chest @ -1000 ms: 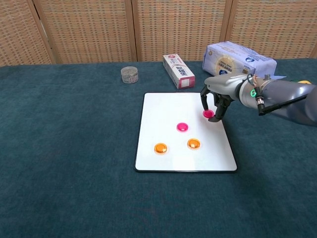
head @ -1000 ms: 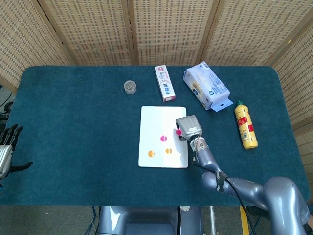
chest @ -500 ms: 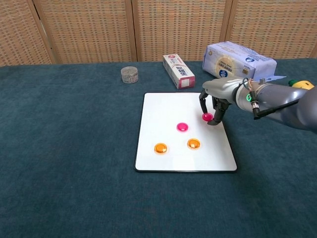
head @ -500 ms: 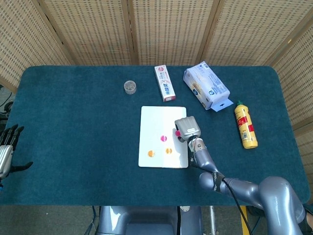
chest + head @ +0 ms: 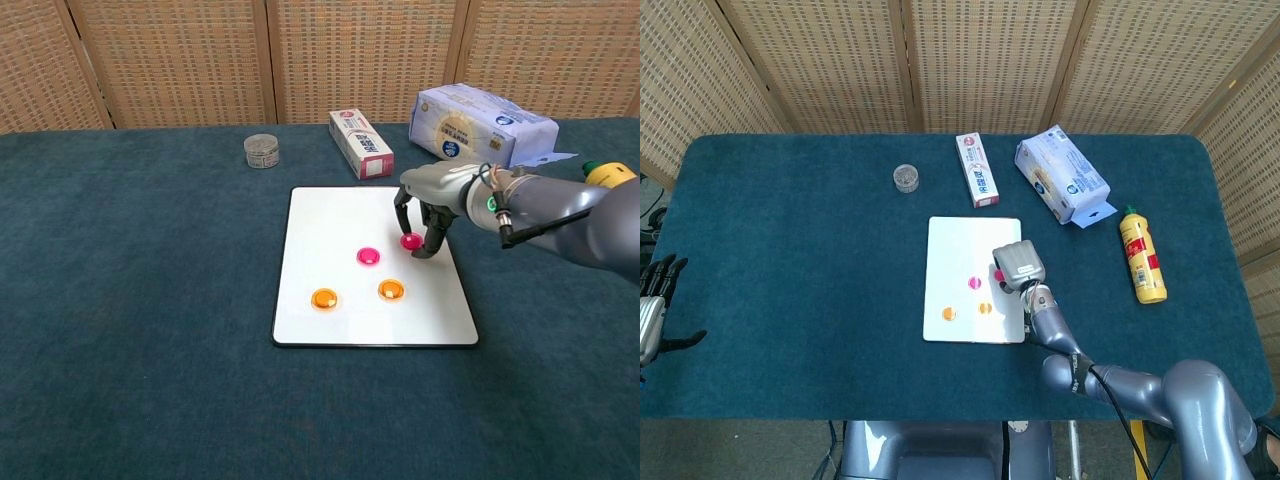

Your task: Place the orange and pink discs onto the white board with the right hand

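My right hand (image 5: 424, 215) is over the white board (image 5: 330, 215), near its right edge, and the fingertips (image 5: 421, 250) point down. Between them I pinch a pink disc (image 5: 410, 241), so this hand is gripping it. I cannot tell from the chest view if the disc already touches the board surface or is just above it. In the head view the hand (image 5: 1020, 266) covers most of this disc.

On the board lie three more discs. A second pink disc (image 5: 368, 256) is just at 9 o'clock from the one I hold. One orange disc (image 5: 391, 290) is at 6 o'clock from my hand, and another orange disc (image 5: 323, 298) is further toward 8 o'clock, near the board's left side.

My left hand (image 5: 652, 300) hovers at the far left edge of the table (image 5: 790, 260), well apart from the board. Its fingers are spread and hold nothing.
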Controlling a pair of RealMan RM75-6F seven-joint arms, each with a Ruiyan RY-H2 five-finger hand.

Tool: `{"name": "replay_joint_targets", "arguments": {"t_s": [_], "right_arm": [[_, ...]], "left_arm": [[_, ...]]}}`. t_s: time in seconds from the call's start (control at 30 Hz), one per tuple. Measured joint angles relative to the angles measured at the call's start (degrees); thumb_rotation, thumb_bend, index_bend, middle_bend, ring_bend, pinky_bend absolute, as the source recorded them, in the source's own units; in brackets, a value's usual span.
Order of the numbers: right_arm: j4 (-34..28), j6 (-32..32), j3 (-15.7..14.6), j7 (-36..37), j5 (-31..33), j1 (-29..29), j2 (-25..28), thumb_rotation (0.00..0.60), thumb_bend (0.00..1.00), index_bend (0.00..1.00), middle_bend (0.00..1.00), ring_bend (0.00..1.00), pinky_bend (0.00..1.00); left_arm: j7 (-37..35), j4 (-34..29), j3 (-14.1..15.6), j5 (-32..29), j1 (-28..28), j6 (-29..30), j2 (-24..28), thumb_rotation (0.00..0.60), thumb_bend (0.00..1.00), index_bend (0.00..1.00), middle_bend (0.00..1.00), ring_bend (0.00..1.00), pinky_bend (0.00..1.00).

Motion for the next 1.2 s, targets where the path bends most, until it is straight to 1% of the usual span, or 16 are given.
{"name": "replay_joint_targets", "arguments": {"t_s": [0.37,0.67,0.87,1.0,1.07,1.13,1.2], "right_arm": [[0.44,0.0,-0.2,-1.38,1.63,0.27,-0.14,0.6,0.34,0.46,0.97,0.95,1.0],[-0.52,0.04,-0.29,-1.71,2.05,0.22,1.04,0.6,0.34,0.36,0.97,0.95,1.0],[-2.14,0.78,-0.25,-0.99,0.92,-0.14,2.15,0.6,0.34,0.35,0.97,0.95,1.0],[-5.46,2.54,-0.16,-0.12,-0.81,-1.01,4.39,0.6,0.34,0.35,0.97,0.95,1.0],[-8.29,3.94,-0.17,0.9,-2.43,-1.99,6.44,0.6,0.34,0.35,0.96,0.95,1.0],[-11.88,5.95,-0.32,2.86,-5.13,-3.72,9.44,0.6,0.34,0.35,0.95,0.95,1.0],[-14.96,7.95,-0.59,5.57,-8.38,-5.84,12.69,0.6,0.34,0.35,0.91,0.95,1.0]], "left_arm": [[-0.49,-0.01,0.01,-0.01,0.05,-0.03,0.22,0.6,0.0,0.0,0.0,0.0,0.0],[-0.63,0.03,0.01,0.04,0.12,0.14,0.25,0.6,0.0,0.0,0.0,0.0,0.0],[-0.84,-0.06,0.01,0.07,0.12,0.1,0.32,0.6,0.0,0.0,0.0,0.0,0.0],[-1.11,-0.16,0.02,0.25,0.1,0.1,0.43,0.6,0.0,0.0,0.0,0.0,0.0],[-1.26,-0.23,0.1,0.55,0.15,0.23,0.51,0.6,0.0,0.0,0.0,0.0,0.0],[-1.61,-0.35,0.25,1.06,0.24,0.44,0.64,0.6,0.0,0.0,0.0,0.0,0.0],[-1.92,-0.42,0.43,1.52,0.34,0.62,0.77,0.6,0.0,0.0,0.0,0.0,0.0]]}}
